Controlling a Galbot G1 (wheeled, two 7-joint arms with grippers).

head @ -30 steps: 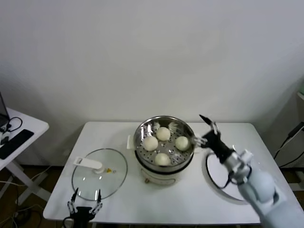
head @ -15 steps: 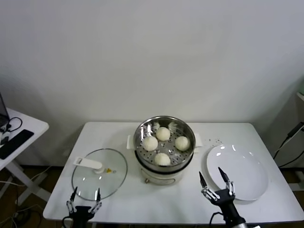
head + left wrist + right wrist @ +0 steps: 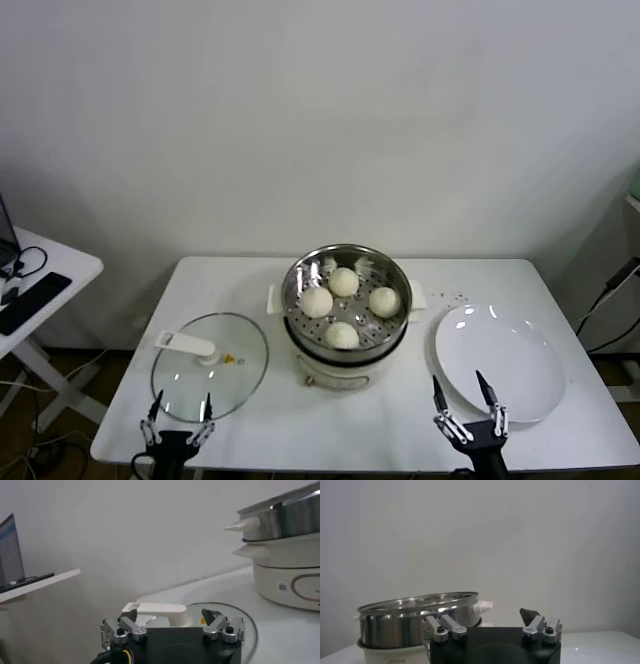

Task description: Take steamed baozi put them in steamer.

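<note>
While the head view shows four steamed baozi [image 3: 342,298] sitting in the steamer [image 3: 346,262] at mid-table, a glass lid [image 3: 210,352] lies to its left and a white plate [image 3: 500,362] to its right, with the left gripper [image 3: 178,420] and right gripper [image 3: 470,408] both spread wide and empty at the table's near edge, their arms cut off. From the left wrist, the lid's white handle [image 3: 159,611] lies just past the open fingers [image 3: 127,625], the steamer [image 3: 290,555] beyond and cropped. From the right wrist, the steamer [image 3: 415,622] hides its buns behind its wall.

Black wrist blocks, silver screw-fastened finger mounts with dark pointed tips, red, yellow and blue wiring beneath.
</note>
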